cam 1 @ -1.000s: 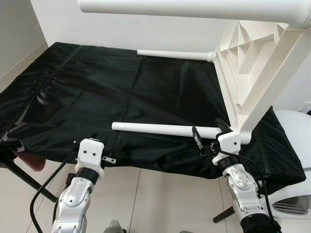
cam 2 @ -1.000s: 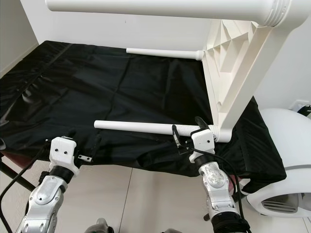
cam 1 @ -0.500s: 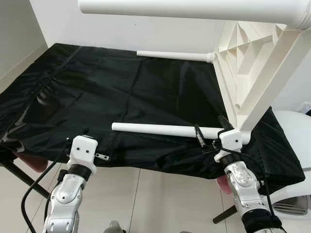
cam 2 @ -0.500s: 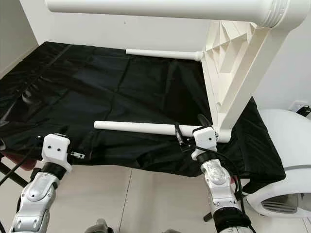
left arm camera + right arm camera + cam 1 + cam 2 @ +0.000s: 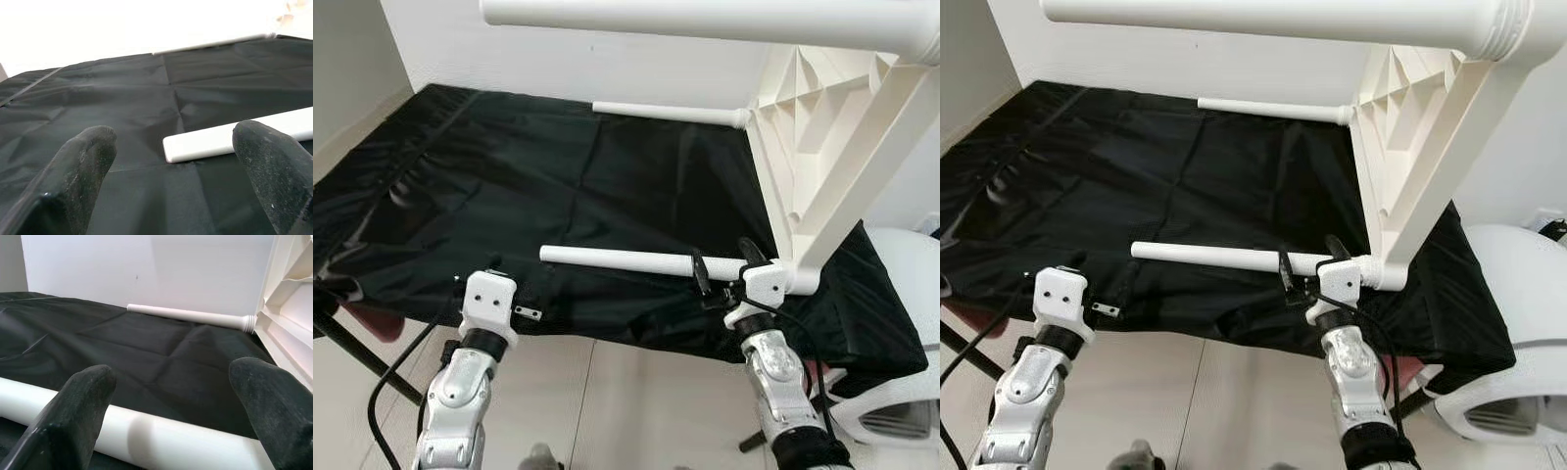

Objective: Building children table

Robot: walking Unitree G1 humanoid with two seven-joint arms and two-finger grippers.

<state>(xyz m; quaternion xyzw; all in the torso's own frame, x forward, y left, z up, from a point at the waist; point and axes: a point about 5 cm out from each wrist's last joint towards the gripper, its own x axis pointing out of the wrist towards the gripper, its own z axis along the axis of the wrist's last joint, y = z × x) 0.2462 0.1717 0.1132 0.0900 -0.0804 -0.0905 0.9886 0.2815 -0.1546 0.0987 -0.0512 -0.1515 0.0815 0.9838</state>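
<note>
Black cloth [image 5: 558,186] covers the surface beneath us, pale floor [image 5: 1205,392] below its edge. Our right gripper [image 5: 722,270], fingers apart, reaches over the near white table leg [image 5: 617,259]; our left gripper [image 5: 171,161] gapes beside its free end. Beyond, the ribbed tabletop [image 5: 822,127] stands on edge.

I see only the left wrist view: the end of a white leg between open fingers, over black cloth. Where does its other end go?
Observer: The near leg joins a corner of the white tabletop, which stands on its edge at the robot's right.
Operator: And where is the right gripper?
Observer: The right gripper is open, with both fingers reaching over that leg, close to the joint.
Operator: Are other legs fitted?
Observer: A top leg juts from the upper corner, overhead.
</note>
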